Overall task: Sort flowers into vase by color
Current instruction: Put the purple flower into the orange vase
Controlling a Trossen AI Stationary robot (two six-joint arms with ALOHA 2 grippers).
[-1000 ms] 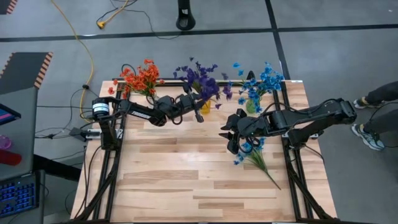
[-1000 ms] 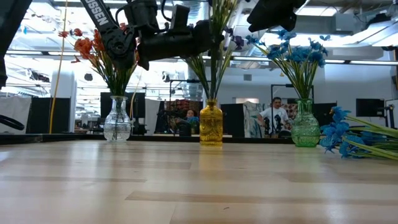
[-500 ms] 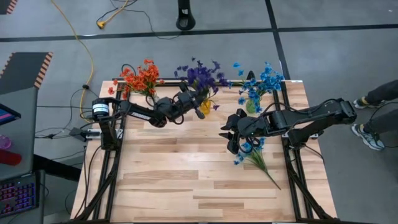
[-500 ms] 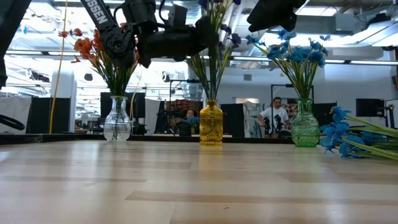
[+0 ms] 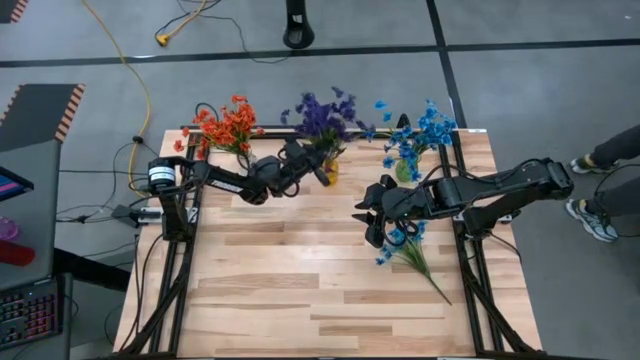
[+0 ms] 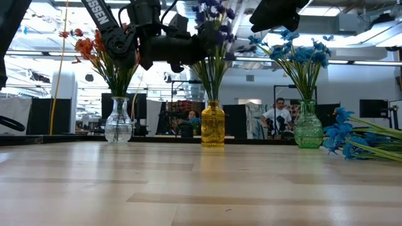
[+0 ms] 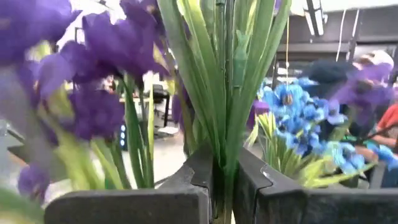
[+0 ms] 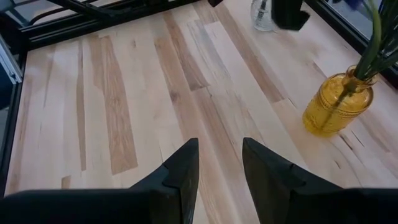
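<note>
Three vases stand along the far edge: a clear one (image 6: 118, 122) with orange-red flowers (image 5: 228, 125), a yellow one (image 6: 213, 125) with purple flowers (image 5: 322, 115), and a green one (image 6: 308, 125) with blue flowers (image 5: 418, 130). My left gripper (image 7: 222, 186) is above the yellow vase, shut on purple flower stems. More blue flowers (image 5: 405, 245) lie flat on the table at the right. My right gripper (image 8: 217, 168) hovers open above their blossom end, holding nothing. My left gripper pinches a bunch of green stems (image 7: 224, 168) of the purple flowers between its two fingers, below the blossoms. The fingers come about level from the table's left and lie across the stems. The stems stand nearly upright and run down into the yellow vase's mouth (image 6: 213, 103).
Dark frame rails (image 5: 470, 250) run along the table's left and right sides. The wooden board's middle and near part (image 5: 300, 290) is bare. A person's legs (image 5: 600, 190) show past the right edge.
My left gripper has rolled at the wrist while shifting a little sideways and staying shut. The purple bunch has swung from leaning toward the right to more upright, its blossoms shifting toward the far edge and coming into the low view.
</note>
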